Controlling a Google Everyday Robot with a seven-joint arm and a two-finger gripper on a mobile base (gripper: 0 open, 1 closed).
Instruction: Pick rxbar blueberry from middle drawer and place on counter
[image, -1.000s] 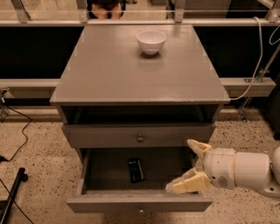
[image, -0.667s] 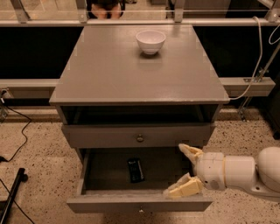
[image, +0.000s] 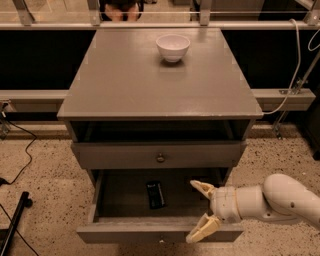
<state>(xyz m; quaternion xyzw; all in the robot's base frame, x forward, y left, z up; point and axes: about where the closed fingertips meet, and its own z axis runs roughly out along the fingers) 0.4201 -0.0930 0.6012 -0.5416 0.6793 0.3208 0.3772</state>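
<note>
Jaws spread wide and empty, the cream two-finger gripper (image: 202, 209) hangs at lower right over the open, shallow grey wooden middle drawer (image: 125, 233). The flat, dark-wrapped rxbar blueberry (image: 156, 194) lies on the drawer floor at lower centre, left of the gripper and apart from it. Above, on the broad grey counter (image: 150, 90), a round white bowl (image: 173, 47) sits at top centre.

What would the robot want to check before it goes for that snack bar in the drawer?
1. The middle drawer is pulled open: ok.
2. The rxbar blueberry lies flat and uncovered inside: ok.
3. The tool is open, at the drawer's front right: ok.
4. The tool is over the bar: not ok, it sits beside it.
5. The counter has bare space before the white bowl: ok.
</note>
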